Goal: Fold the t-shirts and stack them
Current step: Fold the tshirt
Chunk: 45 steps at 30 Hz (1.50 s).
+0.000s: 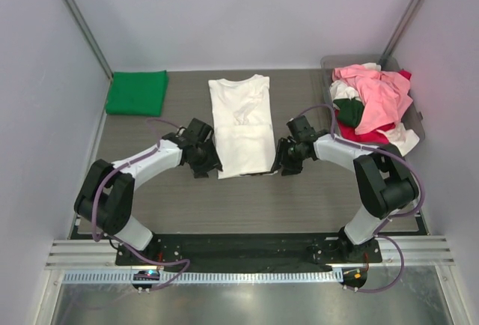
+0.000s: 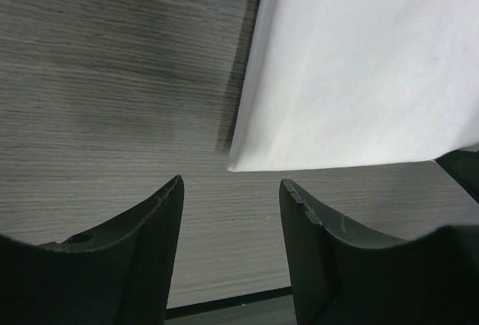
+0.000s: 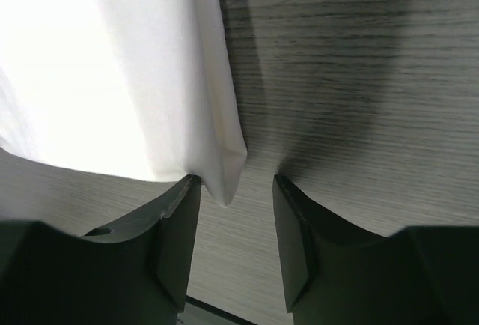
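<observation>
**Left claw** (image 1: 206, 162) (image 2: 232, 186): spread, with nothing between its fingers. It sits low over the desk (image 1: 299, 205) (image 2: 97, 78) at the near corner of the white t-shirt (image 1: 239, 123) (image 2: 359, 70). In the left wrist view that corner lies just ahead of the gap between the fingers and touches neither of them. From there the cloth runs forward and toward the opposite claw.

**Right claw** (image 1: 284, 162) (image 3: 236, 183): spread, not pinching. It sits at the other near corner of the same t-shirt (image 3: 97, 70). In the right wrist view the folded corner dips into the gap, close against the finger on the shirt side. Bare desk (image 3: 359, 63) shows between the corner and the other finger.

**White t-shirt**: lies flat between the two claws as a long narrow panel with its sleeves folded in. Its collar end points away from them.

**Other t-shirts**:
- A folded bright green t-shirt (image 1: 137, 93) lies well beyond the left claw, on its outer side.
- Beyond the right claw, on its outer side, a grey tray (image 1: 346, 61) holds a loose heap. A pink t-shirt (image 1: 378, 93) lies on top, over red (image 1: 359, 136), dark green (image 1: 348, 109) and white (image 1: 404, 139) cloth.
</observation>
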Tool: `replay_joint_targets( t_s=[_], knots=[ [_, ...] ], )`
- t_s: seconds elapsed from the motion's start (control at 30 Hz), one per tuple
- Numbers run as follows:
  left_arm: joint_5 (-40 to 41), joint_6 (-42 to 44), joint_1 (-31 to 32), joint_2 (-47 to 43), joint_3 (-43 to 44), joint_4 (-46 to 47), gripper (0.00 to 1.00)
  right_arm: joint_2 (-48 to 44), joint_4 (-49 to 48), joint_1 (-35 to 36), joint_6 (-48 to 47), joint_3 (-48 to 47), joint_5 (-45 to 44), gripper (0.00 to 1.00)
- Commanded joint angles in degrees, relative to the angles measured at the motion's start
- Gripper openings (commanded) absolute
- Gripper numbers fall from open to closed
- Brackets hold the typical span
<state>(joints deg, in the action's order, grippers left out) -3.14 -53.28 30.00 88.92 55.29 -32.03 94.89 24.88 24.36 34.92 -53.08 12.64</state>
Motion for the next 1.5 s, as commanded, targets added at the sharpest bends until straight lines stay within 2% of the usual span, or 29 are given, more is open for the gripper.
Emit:
replay_joint_targets(
  t_s=[0.0,0.2,0.4,0.53,0.8,0.93,1.1,1.2,1.33,1.4,1.43,1.47],
  knots=[
    [-1.34,-1.74,0.24,-1.47,-1.84,5.48,0.55,1.08,-5.19,-0.01,1.12,1.49,0.45,0.49],
    [-1.78,-3.06,0.59,-1.39,-5.19,9.08,0.53,1.44,-5.64,-0.01,1.12,1.84,0.54,0.36],
    [-1.96,-4.11,1.46,-1.12,-6.68,11.02,0.52,2.49,-5.72,-0.1,1.03,1.49,1.15,0.16],
    [-1.87,-4.55,2.17,-1.04,-7.56,12.08,0.52,2.93,-5.81,-0.01,0.86,1.49,1.33,0.1],
    [-0.73,-5.17,3.05,1.33,-8.44,14.01,0.48,4.69,-5.81,-0.01,0.06,1.22,1.86,0.01],
    [0.32,-5.26,3.05,2.39,-8.44,14.36,0.41,5.13,-5.9,-0.01,-0.37,1.4,1.94,0.01],
    [1.55,-5.08,3.05,2.83,-8.27,15.07,0.38,5.83,-5.9,-0.01,-0.9,1.58,2.12,0.01],
    [2.52,-5.0,3.05,3.01,-8.27,15.24,0.32,6.44,-5.9,-0.01,-1.17,1.66,2.3,0.01],
    [2.7,-4.82,3.05,3.1,-8.44,15.51,0.14,7.32,-5.99,-0.1,-1.52,1.75,2.3,0.01],
    [4.37,-4.73,3.05,3.19,-8.53,15.59,0.09,7.67,-5.99,-0.1,-1.69,1.75,2.38,0.01],
    [4.37,-4.73,3.05,3.18,-8.44,15.6,0.01,7.76,-5.99,-0.1,-1.78,1.75,2.47,0.01],
    [4.37,-4.73,3.05,3.1,-8.53,15.6,0.0,7.76,-5.99,-0.1,-1.78,1.84,2.47,0.01]
  ],
)
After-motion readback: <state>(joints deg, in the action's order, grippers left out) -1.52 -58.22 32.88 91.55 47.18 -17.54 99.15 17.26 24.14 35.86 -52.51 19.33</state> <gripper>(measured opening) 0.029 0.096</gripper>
